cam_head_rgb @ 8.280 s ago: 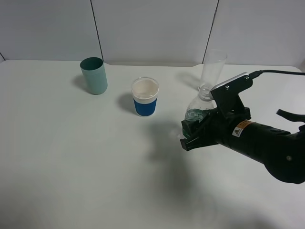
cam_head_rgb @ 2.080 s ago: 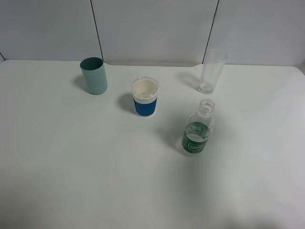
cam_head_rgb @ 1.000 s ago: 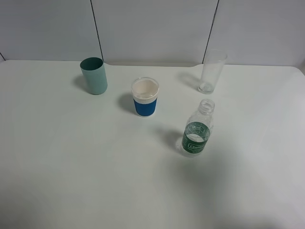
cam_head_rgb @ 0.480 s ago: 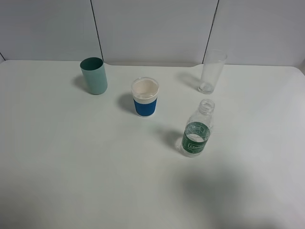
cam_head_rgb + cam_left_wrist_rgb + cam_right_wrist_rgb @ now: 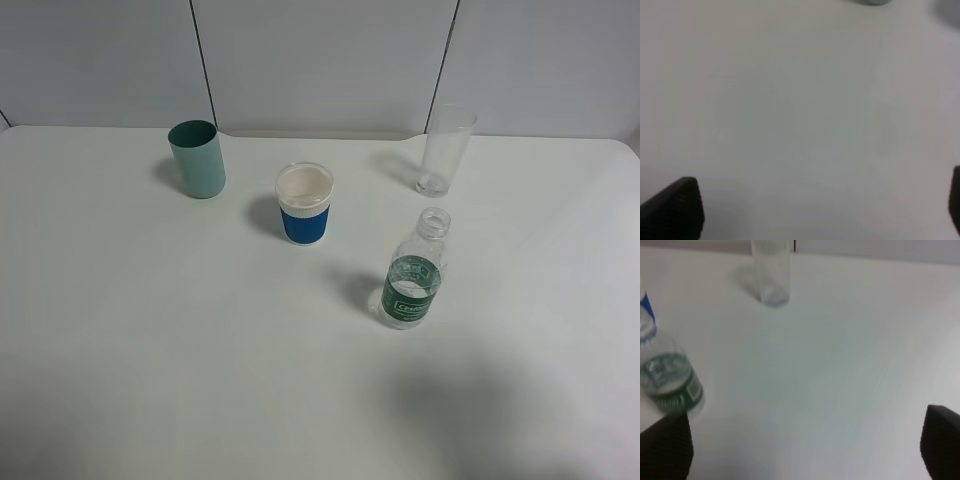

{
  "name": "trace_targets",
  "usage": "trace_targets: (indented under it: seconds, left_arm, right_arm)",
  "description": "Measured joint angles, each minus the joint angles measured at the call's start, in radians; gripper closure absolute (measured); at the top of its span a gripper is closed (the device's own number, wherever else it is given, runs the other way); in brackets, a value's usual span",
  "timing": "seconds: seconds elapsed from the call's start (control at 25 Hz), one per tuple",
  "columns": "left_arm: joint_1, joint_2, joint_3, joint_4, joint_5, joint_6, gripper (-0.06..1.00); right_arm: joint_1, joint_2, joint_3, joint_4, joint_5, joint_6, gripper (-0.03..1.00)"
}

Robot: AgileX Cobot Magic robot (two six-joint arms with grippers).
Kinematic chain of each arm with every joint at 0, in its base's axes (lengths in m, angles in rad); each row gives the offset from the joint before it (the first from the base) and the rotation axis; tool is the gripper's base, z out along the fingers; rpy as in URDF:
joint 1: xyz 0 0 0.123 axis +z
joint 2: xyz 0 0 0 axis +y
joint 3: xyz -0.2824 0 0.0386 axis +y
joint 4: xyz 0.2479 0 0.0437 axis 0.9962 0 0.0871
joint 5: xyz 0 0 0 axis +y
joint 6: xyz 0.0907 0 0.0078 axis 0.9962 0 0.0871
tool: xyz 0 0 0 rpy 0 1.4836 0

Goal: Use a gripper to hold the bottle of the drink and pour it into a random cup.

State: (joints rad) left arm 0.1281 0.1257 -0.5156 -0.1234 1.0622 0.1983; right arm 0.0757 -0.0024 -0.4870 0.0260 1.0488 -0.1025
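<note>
the white table (image 5: 150, 350) fills the high view and ends at a far edge under a pale grey wall (image 5: 320, 60) made of panels with dark seams. the bottle (image 5: 414, 270) stands upright and uncapped on the right half of the table, touched by nothing. the clear glass (image 5: 445, 150) stands behind it, near the far edge, and the blue and white cup (image 5: 304, 204) is to the bottle's far left. the green cup (image 5: 197, 159) stands further left, well apart. the near half and the left side of the table are bare. a soft shadow lies on the table near the bottle's near right side. the left gripper (image 5: 815, 210) is open over plain table. the right gripper (image 5: 805, 445) is open too, with the bottle (image 5: 667, 377) just beside one finger (image 5: 665, 447), not between them.
</note>
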Motion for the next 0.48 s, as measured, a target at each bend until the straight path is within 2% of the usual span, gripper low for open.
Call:
trace_targets:
  seconds: [0.48]
  left_arm:
    - [0.0,0.0,0.0,0.0,0.0,0.0,-0.05]
  right_arm:
    - [-0.002,0.0,0.004,-0.026,0.004,0.035,0.07]
